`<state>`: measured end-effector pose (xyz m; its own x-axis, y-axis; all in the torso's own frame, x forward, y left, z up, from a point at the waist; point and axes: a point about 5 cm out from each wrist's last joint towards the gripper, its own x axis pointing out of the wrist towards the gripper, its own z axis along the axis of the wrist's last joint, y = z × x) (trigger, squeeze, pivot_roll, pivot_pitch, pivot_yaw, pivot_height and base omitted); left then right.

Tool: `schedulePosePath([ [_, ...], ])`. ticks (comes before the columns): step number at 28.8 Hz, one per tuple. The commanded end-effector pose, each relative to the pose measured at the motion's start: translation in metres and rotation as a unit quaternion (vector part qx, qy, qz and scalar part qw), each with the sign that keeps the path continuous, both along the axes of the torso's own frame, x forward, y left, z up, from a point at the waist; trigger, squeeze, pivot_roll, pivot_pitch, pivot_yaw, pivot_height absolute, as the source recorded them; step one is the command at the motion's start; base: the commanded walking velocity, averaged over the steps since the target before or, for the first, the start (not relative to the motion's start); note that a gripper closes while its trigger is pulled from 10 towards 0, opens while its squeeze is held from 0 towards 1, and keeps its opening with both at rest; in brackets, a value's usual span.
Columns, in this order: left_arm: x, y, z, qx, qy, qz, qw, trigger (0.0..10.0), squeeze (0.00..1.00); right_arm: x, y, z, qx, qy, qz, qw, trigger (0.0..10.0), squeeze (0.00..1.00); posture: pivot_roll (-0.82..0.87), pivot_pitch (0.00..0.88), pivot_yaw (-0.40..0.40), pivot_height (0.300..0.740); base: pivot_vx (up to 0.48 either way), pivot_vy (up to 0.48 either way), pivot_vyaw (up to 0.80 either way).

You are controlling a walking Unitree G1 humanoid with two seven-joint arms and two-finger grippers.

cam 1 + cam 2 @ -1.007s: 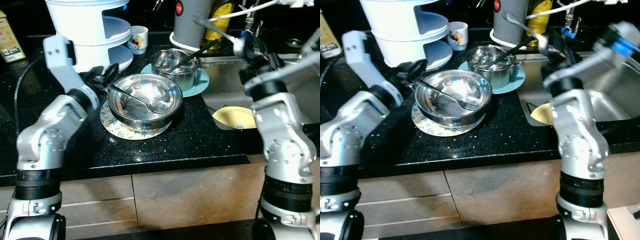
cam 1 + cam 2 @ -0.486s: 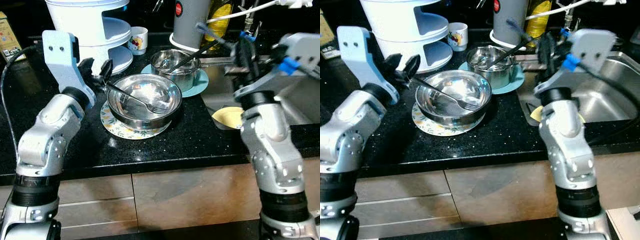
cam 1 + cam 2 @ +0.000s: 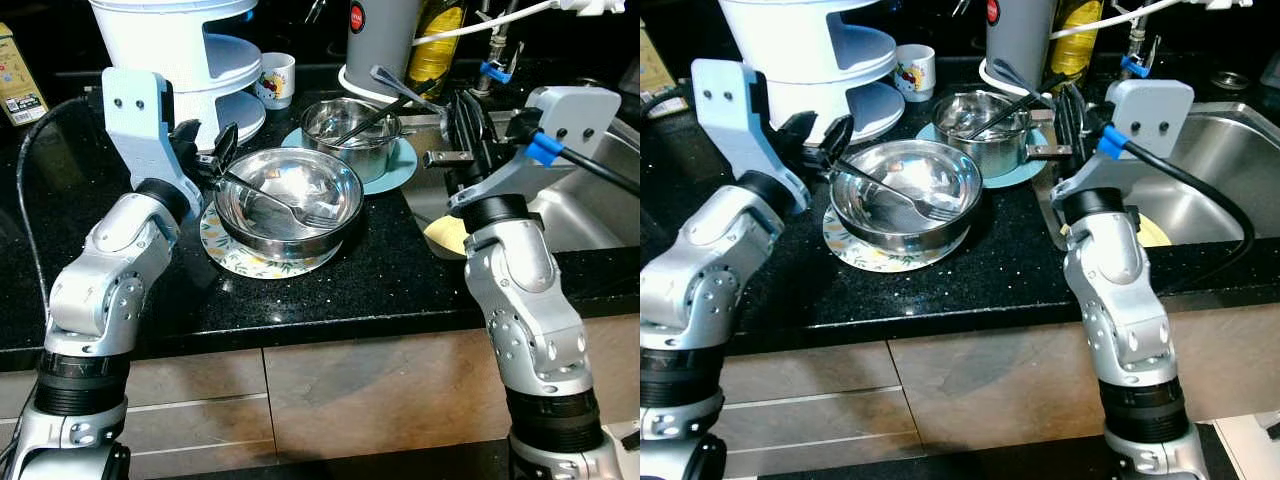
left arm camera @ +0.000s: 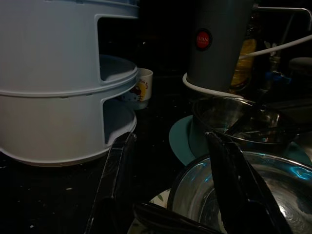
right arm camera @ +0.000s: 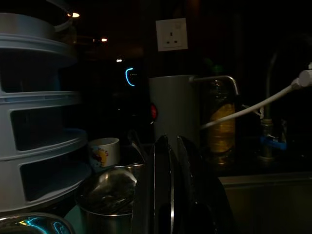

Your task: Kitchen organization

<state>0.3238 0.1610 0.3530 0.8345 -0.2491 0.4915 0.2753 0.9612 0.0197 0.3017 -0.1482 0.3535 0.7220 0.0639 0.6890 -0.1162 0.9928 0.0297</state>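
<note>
While the left gripper (image 3: 212, 152) spreads its fingers around the fork (image 3: 270, 196) handle in the steel bowl (image 3: 290, 200) on the tabletop (image 3: 380, 280), the right gripper (image 3: 468, 120), fingers closed on a utensil, waits by the sink (image 3: 1220, 200); dishes remain unsorted

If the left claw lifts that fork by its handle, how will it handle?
The fork looks like thin polished metal, so probably stiff, light and somewhat slippery between the left claw fingers. Its tines rest inside the steel bowl, so it may scrape or pivot on the rim, possibly nudging the bowl on its patterned plate.
</note>
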Motion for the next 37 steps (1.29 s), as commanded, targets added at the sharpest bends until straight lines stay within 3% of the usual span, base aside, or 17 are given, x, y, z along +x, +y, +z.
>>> schedulePosePath([
  [1, -0.0031, 0.0001, 0.0003, 0.012, -0.009, 0.003, 1.0, 10.0, 0.0, -0.0007, -0.0002, -0.0021, -0.001, 0.001, 0.0, 1.0, 10.0, 0.0, -0.01, 0.225, 0.025, 0.74, 0.0, 0.0, 0.0],
  [9, -0.0026, 0.0001, 0.0001, 0.013, -0.007, 0.008, 1.0, 10.0, 0.0, 0.0005, 0.0002, -0.0034, -0.001, 0.006, 0.001, 1.0, 10.0, 0.0, -0.01, 0.235, 0.022, 0.74, 0.0, 0.0, 0.0],
  [37, -0.0019, 0.0038, -0.0012, 0.007, -0.001, 0.014, 1.0, 10.0, 0.0, 0.0023, 0.0001, -0.0044, -0.001, 0.015, 0.008, 1.0, 10.0, 0.0, -0.01, 0.244, 0.014, 0.74, 0.0, -0.238, 0.0],
])
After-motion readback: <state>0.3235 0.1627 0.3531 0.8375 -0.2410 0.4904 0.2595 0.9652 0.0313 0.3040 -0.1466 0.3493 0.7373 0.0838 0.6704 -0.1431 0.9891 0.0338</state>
